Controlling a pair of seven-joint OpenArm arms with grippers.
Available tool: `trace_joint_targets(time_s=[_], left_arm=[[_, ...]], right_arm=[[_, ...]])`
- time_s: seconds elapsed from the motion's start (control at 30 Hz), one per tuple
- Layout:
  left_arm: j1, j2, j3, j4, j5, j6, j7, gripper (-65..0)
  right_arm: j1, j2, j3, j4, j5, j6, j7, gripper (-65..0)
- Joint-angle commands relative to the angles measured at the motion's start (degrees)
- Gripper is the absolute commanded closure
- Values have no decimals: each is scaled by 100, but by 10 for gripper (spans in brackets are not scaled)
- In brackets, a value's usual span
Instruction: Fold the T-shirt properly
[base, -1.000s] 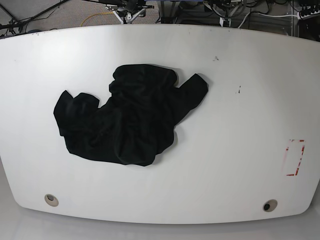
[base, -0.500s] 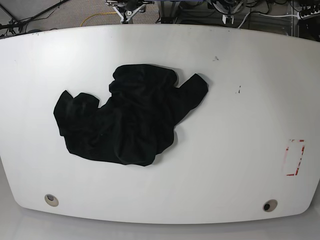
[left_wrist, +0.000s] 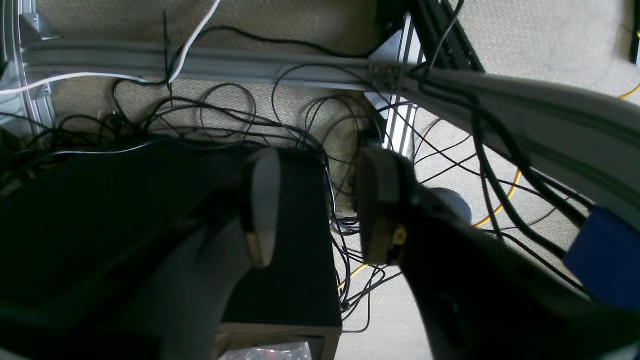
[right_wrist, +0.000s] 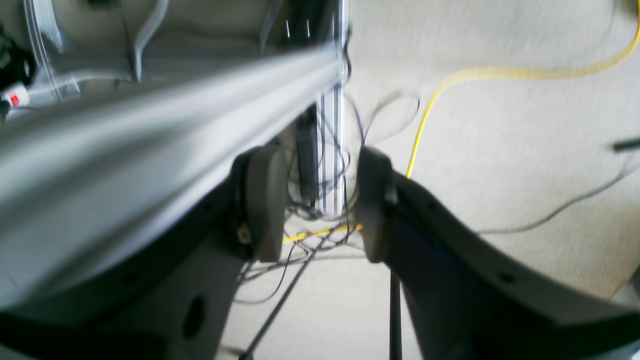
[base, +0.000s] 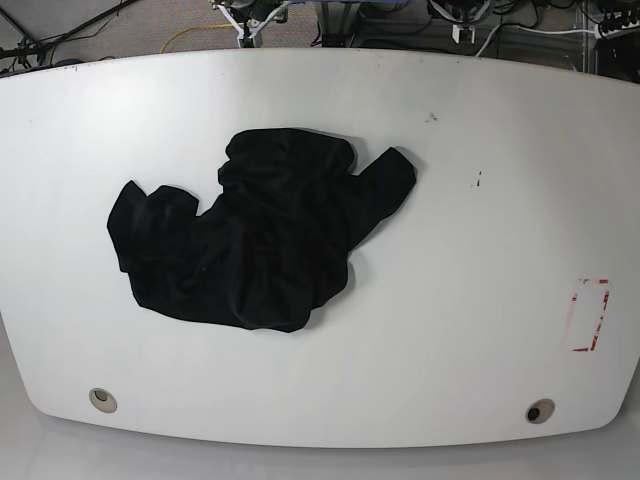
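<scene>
A: What is lying nearest on the wide white table (base: 480, 250)?

B: A small round grey fitting (base: 102, 400) is sitting by the near edge on one side and a darker one (base: 540, 411) on the other. A red-outlined rectangle mark (base: 588, 315) is showing just beyond the darker one.

A: And the plain black short-sleeved cloth T-shirt (base: 260, 235)?

B: It is lying crumpled in a heap at mid-table, toward the base view's left, with one sleeve poking out toward the centre.

A: Are the arms reaching it?

B: No. The left gripper (left_wrist: 320, 210) is hanging past the far edge over a tangle of black cables (left_wrist: 310, 125) on the beige carpet, jaws parted and grasping nothing. The right gripper (right_wrist: 317, 205) is hanging beside a blurred grey aluminium rail (right_wrist: 150, 125) and a yellow cable (right_wrist: 450, 80), jaws likewise apart and empty.
</scene>
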Motion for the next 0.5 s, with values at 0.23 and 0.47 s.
trace_joint_targets(time_s=[0.23, 0.47], left_arm=[[-84, -23, -15, -297, 13, 20, 21, -83], [-43, -25, -22, -335, 43, 27, -75, -102]], right_arm=[[-37, 23, 3, -45, -14, 43, -11, -228], [-246, 6, 12, 363, -8, 43, 3, -228]])
